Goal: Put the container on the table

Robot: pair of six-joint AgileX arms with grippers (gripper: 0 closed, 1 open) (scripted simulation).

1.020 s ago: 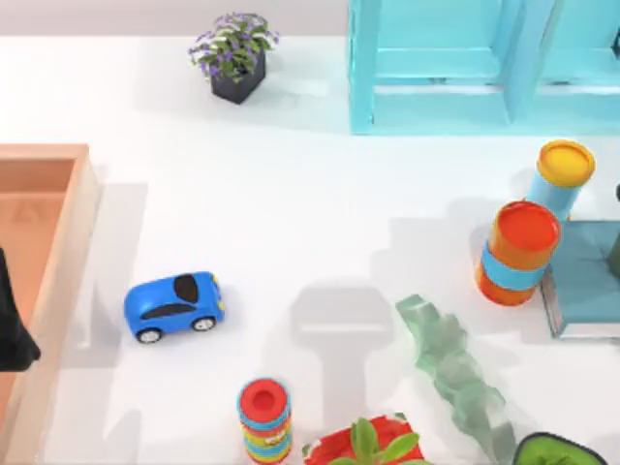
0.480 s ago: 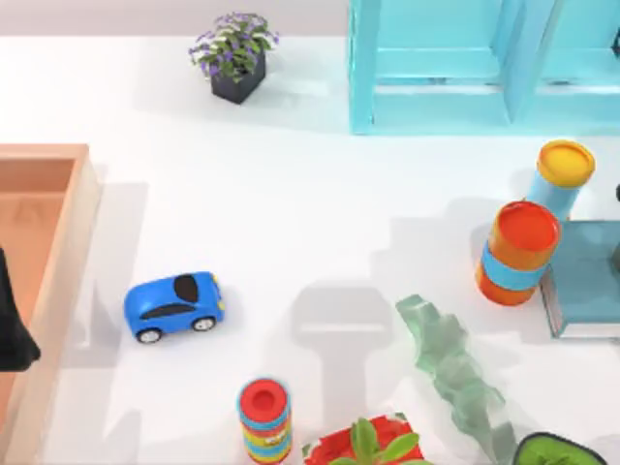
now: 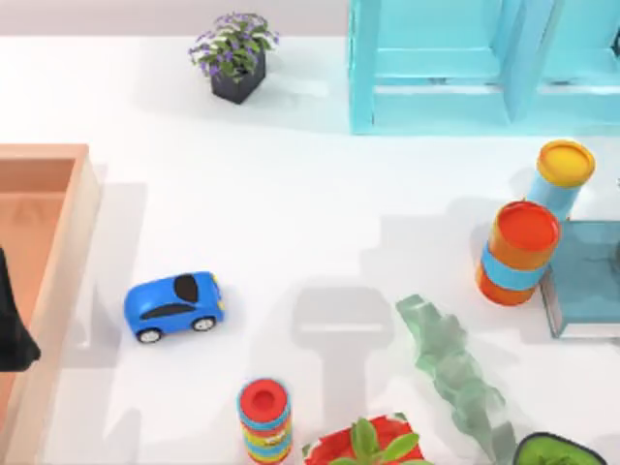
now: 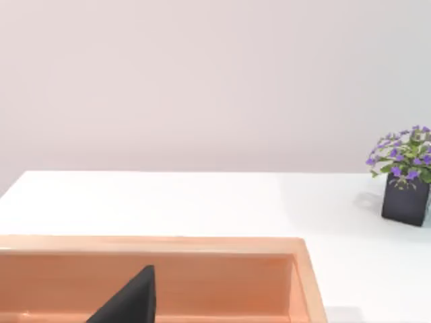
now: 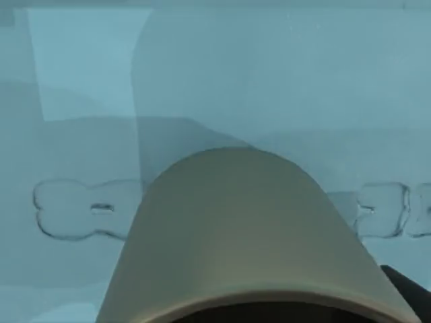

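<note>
- White table (image 3: 291, 194): turquoise shelf unit (image 3: 436, 68) at back right, wooden tray (image 3: 39, 242) at left edge.
- Container (image 5: 242, 242) sits close up in the right wrist view, in front of a pale blue surface; its place on the table can't be told.
- Right jaw state: cannot tell.
- Left arm (image 3: 12, 325) parked over the tray; jaws: cannot tell.
- Orange-lidded can (image 3: 520, 252) and yellow-lidded can (image 3: 562, 176) stand at right.

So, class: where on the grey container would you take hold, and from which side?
Grip the container across its plain curved side wall, one finger on each side. It is a smooth round cylinder with no handle, and its dark hollow shows at the rim, so a squeeze just below the rim looks most secure. The right wrist view already looks closely along that wall.
</note>
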